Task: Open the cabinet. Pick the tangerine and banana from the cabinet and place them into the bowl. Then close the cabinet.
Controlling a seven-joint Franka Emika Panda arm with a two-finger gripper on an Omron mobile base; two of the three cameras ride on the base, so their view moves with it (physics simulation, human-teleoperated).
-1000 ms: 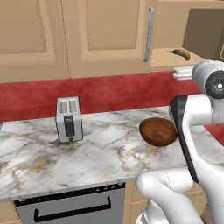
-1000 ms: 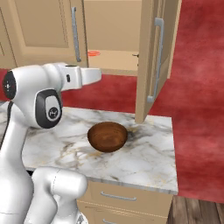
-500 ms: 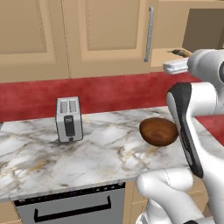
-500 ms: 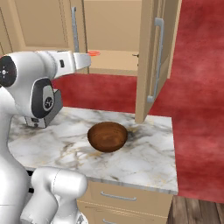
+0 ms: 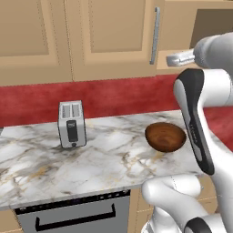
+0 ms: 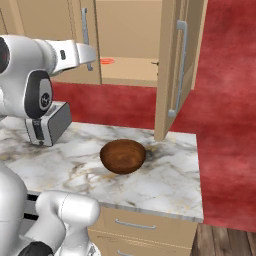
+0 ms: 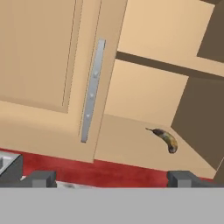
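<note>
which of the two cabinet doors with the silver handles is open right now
The right door: it is swung out over the counter's end, baring the shelf with the tangerine and banana. The left door is shut, flush with the cabinet front.

A white and grey marble counter (image 5: 104, 154) with tan veining is set against a deep red backsplash (image 5: 113, 98). A silver toaster (image 5: 72, 124) with 2 slots is placed upright on the counter near the wall. A dark oven front with a black bar handle (image 5: 75, 218) is fitted under the counter. Tan drawers (image 6: 145, 227) are seen below the counter's right end, and dark wood flooring (image 6: 225, 242) beside them. A red wall (image 6: 225, 100) is seen at the right.
</note>
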